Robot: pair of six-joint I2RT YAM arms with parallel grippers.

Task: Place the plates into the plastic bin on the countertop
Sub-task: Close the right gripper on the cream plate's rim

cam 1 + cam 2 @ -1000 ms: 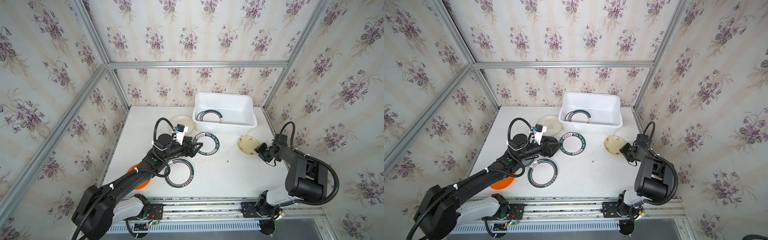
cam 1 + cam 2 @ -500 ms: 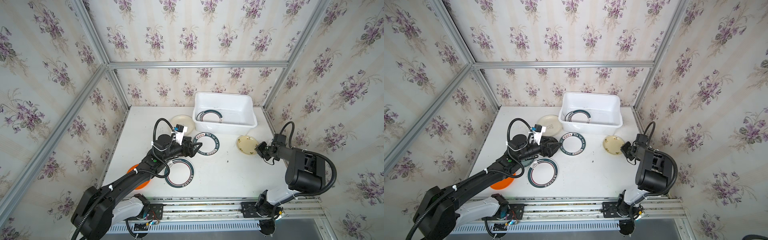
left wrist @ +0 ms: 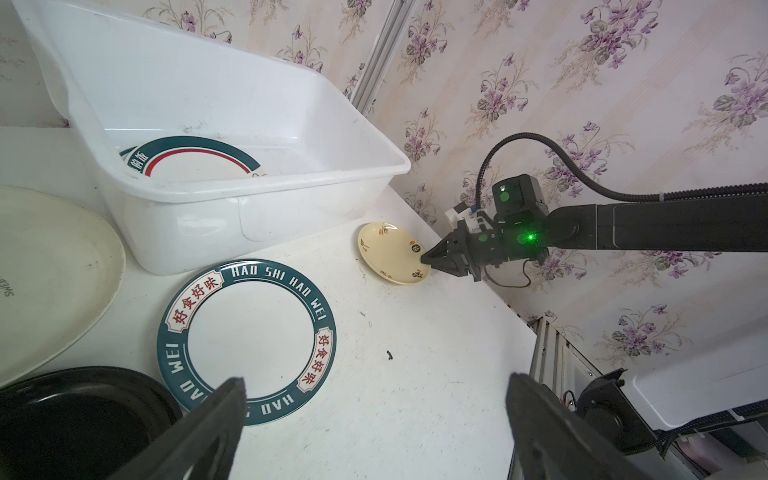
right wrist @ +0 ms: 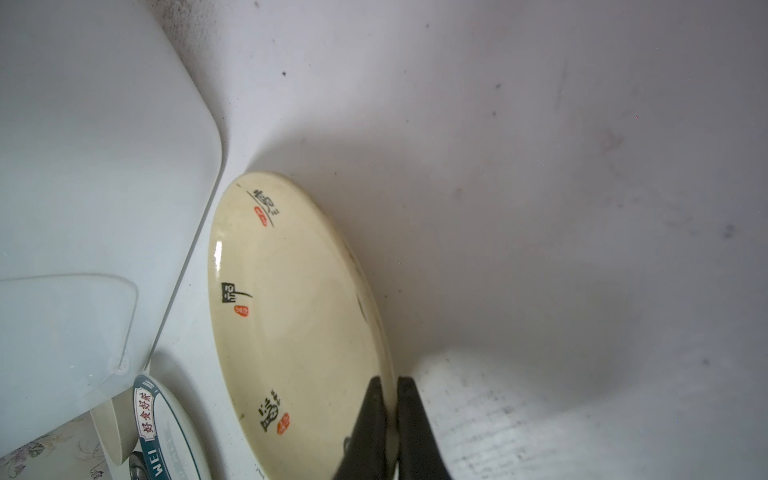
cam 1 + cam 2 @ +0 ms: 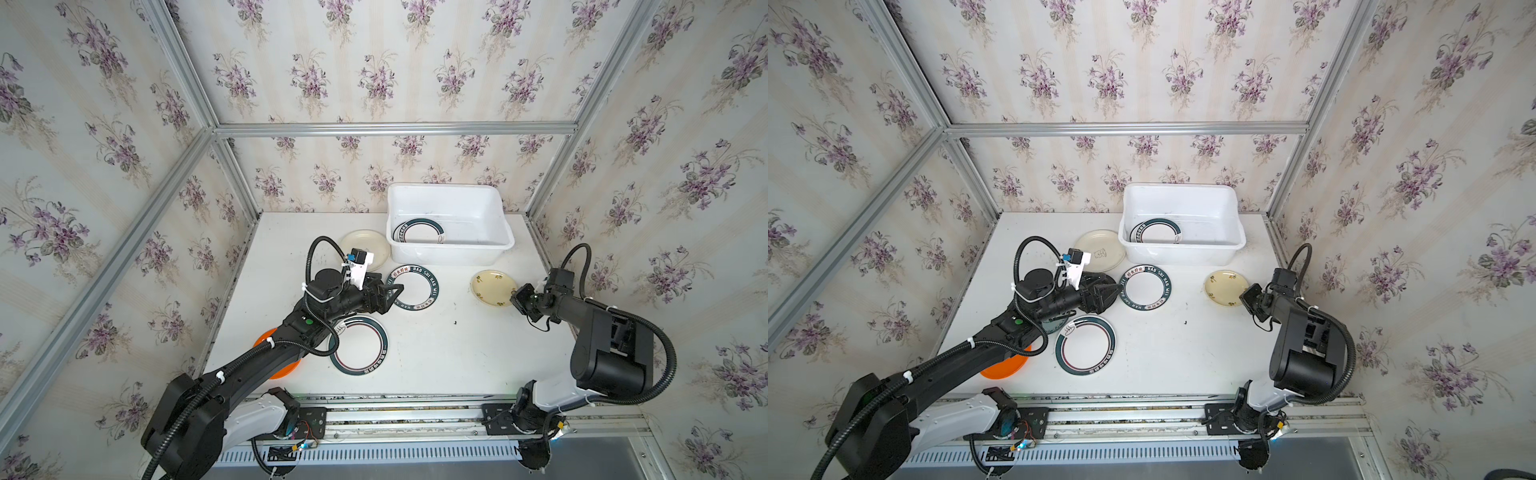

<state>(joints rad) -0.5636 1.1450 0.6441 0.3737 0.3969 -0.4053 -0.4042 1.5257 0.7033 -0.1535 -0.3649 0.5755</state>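
Right gripper (image 4: 390, 384) pinched on the thin rim of the pale yellow plate (image 4: 291, 311) near the worktop's (image 5: 436, 353) right edge, close to the plastic bin (image 5: 449, 255); left gripper (image 3: 376, 381) spread wide; likely stiff, glossy, slippery, chippable, so best gripped deeper on the rim.

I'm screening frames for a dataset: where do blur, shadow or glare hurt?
Right wrist view: a broad soft shadow covers the countertop beside the yellow plate, a small glare streak sits near its rim, the right gripper is blurred. Left wrist view: left gripper out of focus. Both top views: even, sharp.
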